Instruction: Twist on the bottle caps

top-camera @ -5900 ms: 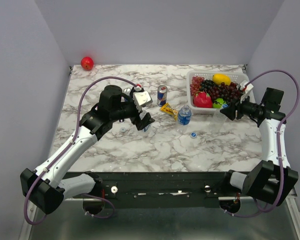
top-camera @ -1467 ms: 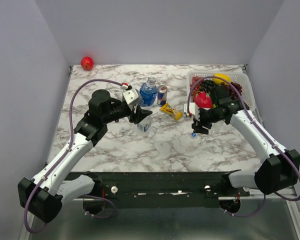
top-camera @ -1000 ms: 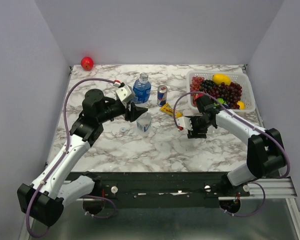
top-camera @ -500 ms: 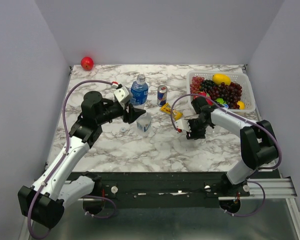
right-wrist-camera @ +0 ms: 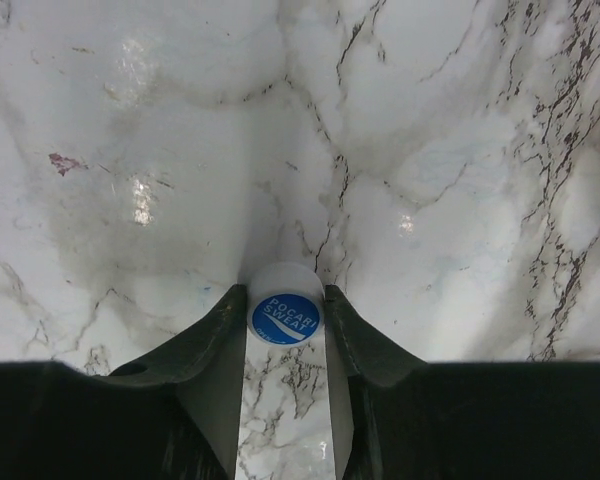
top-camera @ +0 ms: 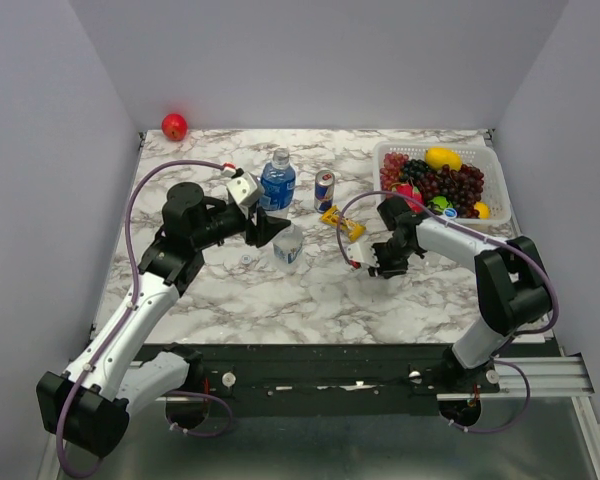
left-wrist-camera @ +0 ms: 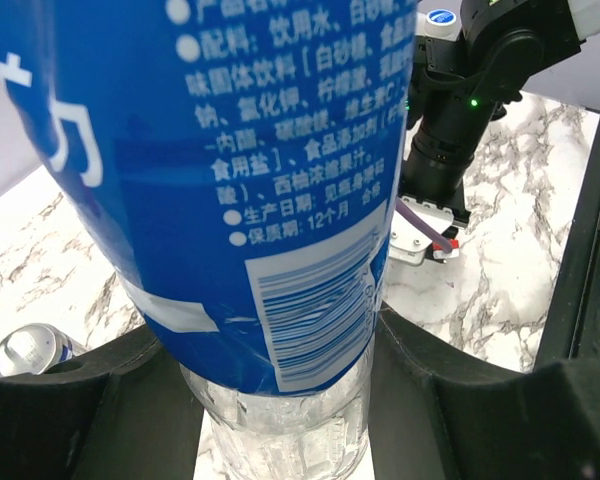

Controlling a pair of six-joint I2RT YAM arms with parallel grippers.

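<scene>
A red apple [top-camera: 174, 126] sits in the far left corner of the marble worktop [top-camera: 310, 300]. A whitish bottle cap [top-camera: 246, 260] lies flat on the worktop, on the near side of the left arm's wrist.

The left jaws are grasping the blue-labelled bottle [top-camera: 278, 182] low on its body. In the left wrist view one finger presses on each side of its clear base, under the label. The bottle is upright, but whether its base rests on the worktop cannot be told. A second bottle [top-camera: 288, 243] stands just beside those jaws on the near right.

To the right of the held bottle stands a blue-and-silver drink can [top-camera: 324, 188]. A yellow snack bar [top-camera: 342, 222] lies a little nearer and further right.

The right jaws are down at the worktop, just near of the snack bar. They are clenched on a blue bottle cap [right-wrist-camera: 285, 316] printed Pocari Sweat. The cap lies flat on the marble, top up, with a finger against each side. In the top view the arm hides it.

At the far right is a white basket [top-camera: 405, 146] holding grapes [top-camera: 450, 183] and a lemon [top-camera: 442, 157].
</scene>
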